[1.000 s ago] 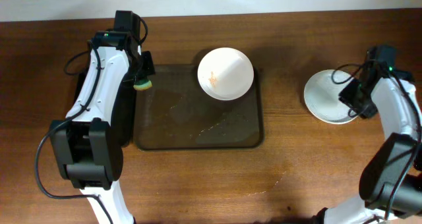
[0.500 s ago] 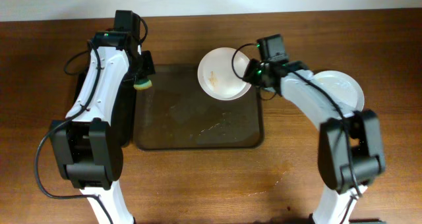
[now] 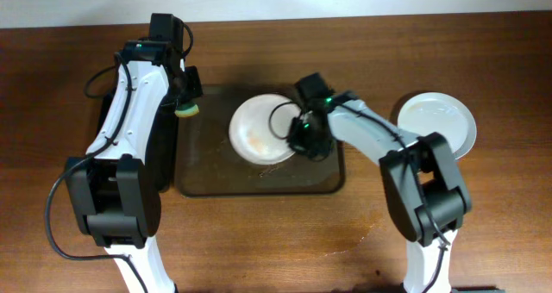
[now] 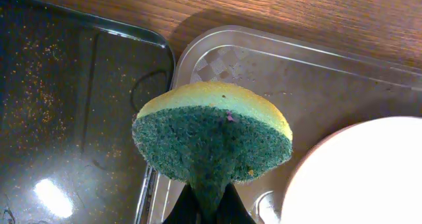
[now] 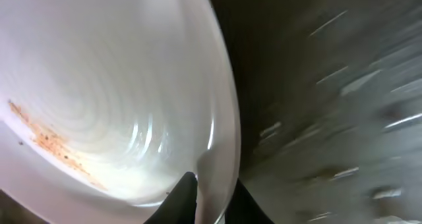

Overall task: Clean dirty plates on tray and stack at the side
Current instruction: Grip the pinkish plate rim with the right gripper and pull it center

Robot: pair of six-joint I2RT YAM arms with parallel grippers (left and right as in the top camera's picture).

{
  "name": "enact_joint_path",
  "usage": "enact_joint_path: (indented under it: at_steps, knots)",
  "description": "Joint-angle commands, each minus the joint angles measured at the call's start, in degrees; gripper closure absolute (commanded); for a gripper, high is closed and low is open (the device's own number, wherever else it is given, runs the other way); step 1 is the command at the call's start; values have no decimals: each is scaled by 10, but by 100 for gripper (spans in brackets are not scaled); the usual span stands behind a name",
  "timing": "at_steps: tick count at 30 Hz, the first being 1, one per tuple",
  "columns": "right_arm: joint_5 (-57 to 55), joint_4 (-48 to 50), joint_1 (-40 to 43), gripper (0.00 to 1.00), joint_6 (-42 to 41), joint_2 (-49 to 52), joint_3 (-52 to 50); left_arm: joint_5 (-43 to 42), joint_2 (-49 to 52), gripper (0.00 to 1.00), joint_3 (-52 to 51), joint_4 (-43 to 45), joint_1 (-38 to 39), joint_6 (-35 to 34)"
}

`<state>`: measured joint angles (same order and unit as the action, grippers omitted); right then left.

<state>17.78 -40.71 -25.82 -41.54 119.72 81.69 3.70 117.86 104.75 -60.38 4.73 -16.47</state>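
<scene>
The dirty plate (image 3: 261, 129) lay in the upper middle of the overhead frame, inside the tray (image 3: 216, 172), with a brown smear on its white surface; the right gripper (image 5: 210, 196) was closed narrowly on its right rim, 1 finger on each side of the edge; the tray sat on the wooden table (image 3: 259, 241); at the upper right, on the table and well apart from the tray, lay the other plate (image 3: 442, 121); the left gripper (image 4: 208, 207) pinched a yellow-green sponge (image 4: 211, 135) above the tray's upper left corner, beside the black tray (image 4: 66, 105).
</scene>
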Motion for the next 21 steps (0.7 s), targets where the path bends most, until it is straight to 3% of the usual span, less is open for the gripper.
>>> enact_joint_path:
  at_steps: [1, 3, 6, 8, 11, 14, 18, 20, 21]
  knots:
    - [45, -10, -22, 90, 8, 4, -10, 6, 0, 100, 9, 1, -2, 7]
    - [29, -7, -23, 83, 41, -8, -2, 6, 0, 99, 9, 2, -2, 7]
    - [-22, 9, -15, 62, 132, -11, 39, 6, 0, 100, 9, 2, -2, 7]
    - [-45, 64, -15, 47, 247, -7, 40, 6, 0, 99, 9, 3, -2, 7]
    - [-43, 113, -23, 39, 372, 10, 40, 6, 0, 99, 9, 4, -2, 7]
    - [-43, 159, -42, 35, 448, 28, 40, 6, 0, 99, 9, 6, -2, 7]
    - [-47, 210, -62, 28, 458, 61, 41, 6, 0, 99, 9, 11, -2, 7]
    - [-73, 223, -67, 34, 458, 70, 40, 6, 0, 99, 9, 12, -2, 7]
    - [-78, 223, -67, 47, 458, 71, 40, 6, 0, 99, 9, 12, -2, 7]
